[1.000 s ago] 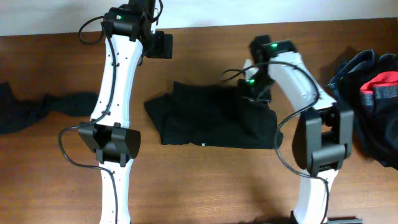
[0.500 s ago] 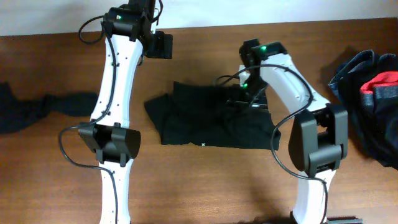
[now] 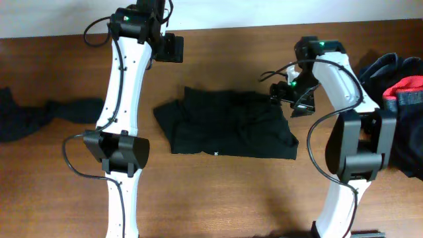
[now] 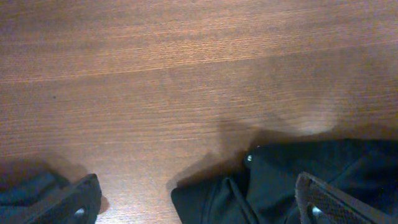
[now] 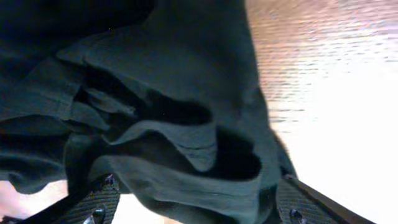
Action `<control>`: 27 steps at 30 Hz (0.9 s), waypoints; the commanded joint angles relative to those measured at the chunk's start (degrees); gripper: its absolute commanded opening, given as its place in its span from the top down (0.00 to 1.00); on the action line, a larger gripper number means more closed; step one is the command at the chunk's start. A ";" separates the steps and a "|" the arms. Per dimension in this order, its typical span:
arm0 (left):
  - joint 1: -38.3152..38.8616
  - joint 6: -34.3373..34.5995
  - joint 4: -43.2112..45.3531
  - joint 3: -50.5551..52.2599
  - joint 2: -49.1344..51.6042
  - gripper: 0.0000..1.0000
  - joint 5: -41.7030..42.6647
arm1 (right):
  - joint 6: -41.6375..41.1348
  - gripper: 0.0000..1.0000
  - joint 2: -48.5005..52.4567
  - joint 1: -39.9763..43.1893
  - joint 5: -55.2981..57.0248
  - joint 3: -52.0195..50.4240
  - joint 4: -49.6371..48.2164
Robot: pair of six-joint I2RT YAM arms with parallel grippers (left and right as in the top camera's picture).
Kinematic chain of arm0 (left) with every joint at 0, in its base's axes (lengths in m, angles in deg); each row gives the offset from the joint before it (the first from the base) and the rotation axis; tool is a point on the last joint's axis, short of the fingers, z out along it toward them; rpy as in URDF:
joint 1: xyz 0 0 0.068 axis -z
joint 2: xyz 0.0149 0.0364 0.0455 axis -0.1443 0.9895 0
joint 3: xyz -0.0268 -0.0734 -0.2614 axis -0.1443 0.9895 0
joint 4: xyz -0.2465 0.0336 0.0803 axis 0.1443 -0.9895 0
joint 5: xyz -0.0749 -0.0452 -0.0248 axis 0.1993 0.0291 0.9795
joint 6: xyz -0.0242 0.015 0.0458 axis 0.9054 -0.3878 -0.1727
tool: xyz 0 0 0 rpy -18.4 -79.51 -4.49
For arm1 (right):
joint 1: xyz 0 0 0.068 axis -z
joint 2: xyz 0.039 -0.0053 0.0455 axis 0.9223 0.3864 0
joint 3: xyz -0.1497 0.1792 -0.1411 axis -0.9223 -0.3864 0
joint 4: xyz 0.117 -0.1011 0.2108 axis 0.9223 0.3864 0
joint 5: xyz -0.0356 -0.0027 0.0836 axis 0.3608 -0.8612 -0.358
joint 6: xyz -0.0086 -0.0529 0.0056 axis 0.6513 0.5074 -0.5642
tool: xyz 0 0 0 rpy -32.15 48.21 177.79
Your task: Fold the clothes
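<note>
A black garment [image 3: 225, 125] lies flat and roughly folded in the middle of the wooden table. My right gripper [image 3: 294, 100] is at its right edge. In the right wrist view its fingers [image 5: 196, 205] are spread wide, with bunched folds of the black garment [image 5: 168, 118] between and beyond them. My left gripper [image 3: 173, 47] hovers above the table behind the garment's left part. In the left wrist view it [image 4: 199, 202] is open and empty, and a corner of the black garment [image 4: 292, 180] shows below it.
A dark cloth [image 3: 39, 116] lies stretched at the table's left edge, and its end shows in the left wrist view [image 4: 25, 186]. A pile of dark clothes with a red piece [image 3: 396, 92] sits at the right edge.
My right gripper has moved from over the garment's upper middle out to its right edge. The garment's upper right part now lies flatter. The left arm has not moved.
</note>
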 commanded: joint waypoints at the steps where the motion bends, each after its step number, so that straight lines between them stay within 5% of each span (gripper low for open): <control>1: -0.35 -0.96 0.02 -0.68 0.20 0.01 0.57 | 2.27 0.21 -0.26 0.79 0.46 -1.57 -0.26; 9: -0.35 -0.96 0.42 -0.68 0.20 0.01 0.57 | 2.29 0.40 -0.26 0.07 -0.11 -6.60 -3.17; 17: -0.35 -0.96 0.42 -0.68 0.20 0.01 0.57 | 2.29 0.96 -0.26 0.04 -0.98 -7.41 -3.50; 27: -0.35 -0.96 0.44 -0.68 0.20 0.01 0.57 | 5.88 0.96 -3.13 -4.04 -5.49 -7.41 -0.37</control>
